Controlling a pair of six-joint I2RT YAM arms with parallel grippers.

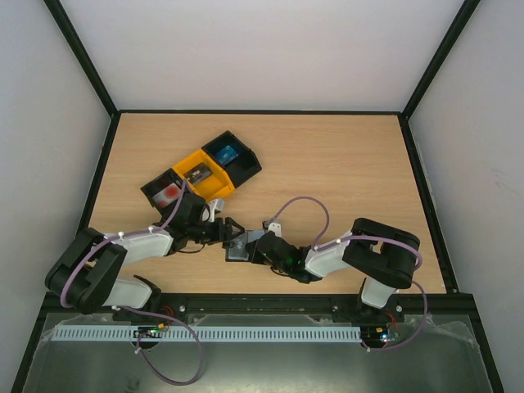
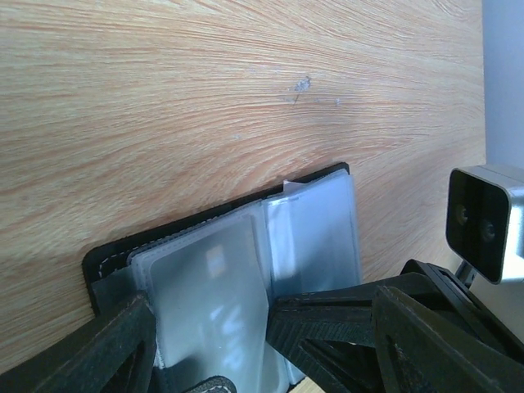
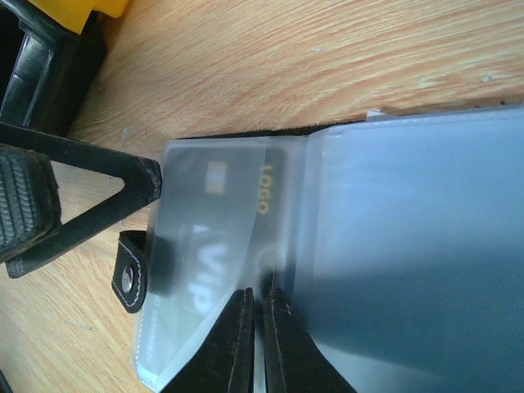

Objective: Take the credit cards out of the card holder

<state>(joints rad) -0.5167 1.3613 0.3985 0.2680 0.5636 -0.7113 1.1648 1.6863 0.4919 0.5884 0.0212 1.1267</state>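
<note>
The card holder lies open on the table between both arms, black with frosted clear sleeves. In the right wrist view a dark credit card with gold "LOGO" and white "VIP" lettering sits in the left sleeve, its edge showing bare towards the fold. My right gripper is shut on that edge, its thin fingers pressed together. My left gripper is open, its fingers at the holder's left side. The holder's snap tab sticks out on the left.
A row of bins lies behind the left gripper: a black one with something red, a yellow one, and a black one with something blue. The right wrist camera hangs close to the left gripper.
</note>
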